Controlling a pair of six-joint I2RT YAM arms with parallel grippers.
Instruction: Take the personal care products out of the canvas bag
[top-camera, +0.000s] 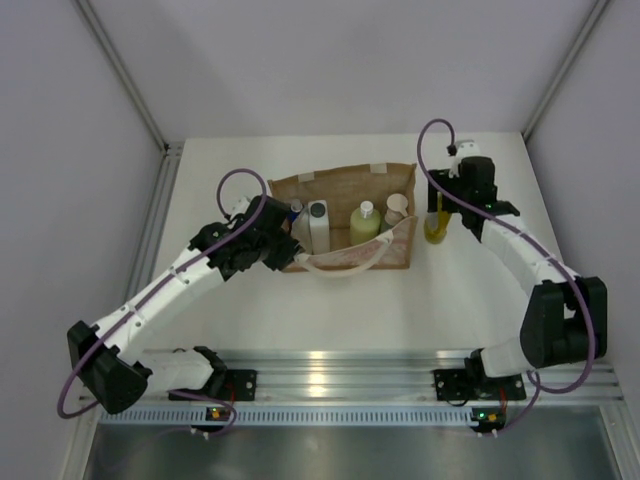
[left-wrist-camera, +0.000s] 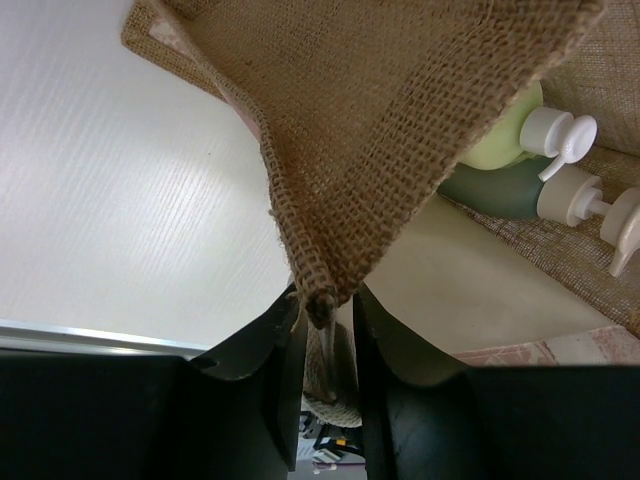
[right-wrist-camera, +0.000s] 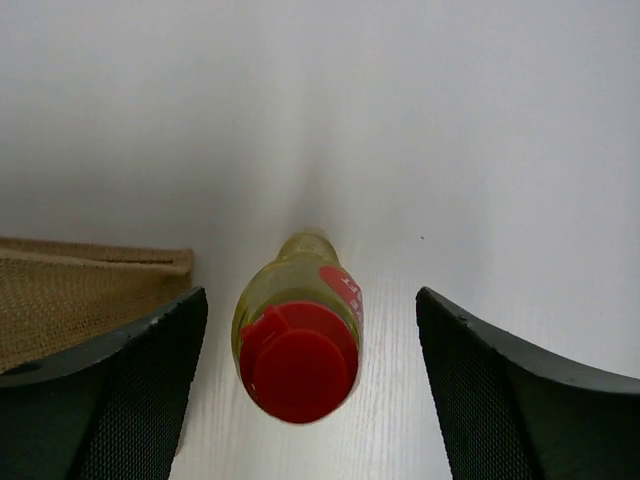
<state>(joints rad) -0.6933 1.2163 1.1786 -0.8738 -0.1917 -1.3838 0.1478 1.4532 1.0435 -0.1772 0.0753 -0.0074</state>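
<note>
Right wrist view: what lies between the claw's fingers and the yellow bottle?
Bare white table on each side in the right wrist view, with the burlap bag's edge beside the left finger; the open right claw straddles the yellow bottle without touching.

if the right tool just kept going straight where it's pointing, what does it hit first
Most likely the red cap of the yellow bottle, standing between the open fingers of the right tool; the table lies beyond. How close the cap is, I can't tell.
</note>
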